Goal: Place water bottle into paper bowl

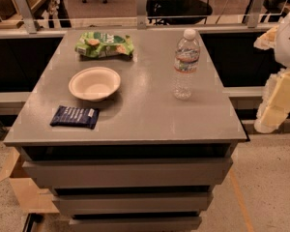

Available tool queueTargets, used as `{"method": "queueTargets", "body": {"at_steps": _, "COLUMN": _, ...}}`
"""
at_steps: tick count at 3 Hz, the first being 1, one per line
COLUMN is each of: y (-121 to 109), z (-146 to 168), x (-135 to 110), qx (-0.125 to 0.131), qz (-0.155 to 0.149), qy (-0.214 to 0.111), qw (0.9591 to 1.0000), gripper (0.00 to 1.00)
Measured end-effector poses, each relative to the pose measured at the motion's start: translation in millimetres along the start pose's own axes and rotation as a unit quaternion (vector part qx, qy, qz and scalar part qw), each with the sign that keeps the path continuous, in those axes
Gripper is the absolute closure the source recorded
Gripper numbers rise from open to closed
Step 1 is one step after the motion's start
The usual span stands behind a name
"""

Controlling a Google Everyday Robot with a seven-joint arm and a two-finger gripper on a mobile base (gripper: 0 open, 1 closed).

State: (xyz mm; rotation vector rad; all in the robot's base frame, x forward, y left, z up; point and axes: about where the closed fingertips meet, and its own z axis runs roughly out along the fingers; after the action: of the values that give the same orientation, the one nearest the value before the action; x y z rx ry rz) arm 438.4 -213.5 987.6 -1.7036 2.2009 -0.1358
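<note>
One water bottle [185, 64], one paper bowl [81, 87] (gripper [273, 109] right).

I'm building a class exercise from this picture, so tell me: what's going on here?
Nothing is being handled yet. The water bottle stands upright on the right side of the grey cabinet top, apart from the paper bowl, which sits empty toward the left. The robot's gripper hangs beyond the cabinet's right edge, touching nothing. A green snack bag lies behind the bowl and a dark blue packet in front of it.
</note>
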Motion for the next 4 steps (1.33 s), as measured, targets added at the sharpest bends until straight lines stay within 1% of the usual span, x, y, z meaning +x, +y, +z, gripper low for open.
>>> {"method": "queueTargets", "body": {"at_steps": 1, "y": -0.1, "z": 0.0, "x": 0.0, "qx": 0.0, "qz": 0.0, "qy": 0.0, "qw": 1.0, "gripper": 0.0}}
{"method": "queueTargets", "body": {"at_steps": 2, "y": -18.9, "z": 13.0, "x": -3.9, "qx": 0.007, "qz": 0.022, "qy": -0.028, "qw": 0.9993, "gripper": 0.0}}
{"method": "queueTargets", "body": {"at_steps": 3, "y": -50.3, "z": 34.1, "x": -10.7, "qx": 0.015, "qz": 0.049, "qy": -0.069, "qw": 0.9963, "gripper": 0.0}}
{"method": "queueTargets", "body": {"at_steps": 4, "y": -78.7, "z": 53.5, "x": -16.6, "qx": 0.023, "qz": 0.074, "qy": -0.108, "qw": 0.9911, "gripper": 0.0}}
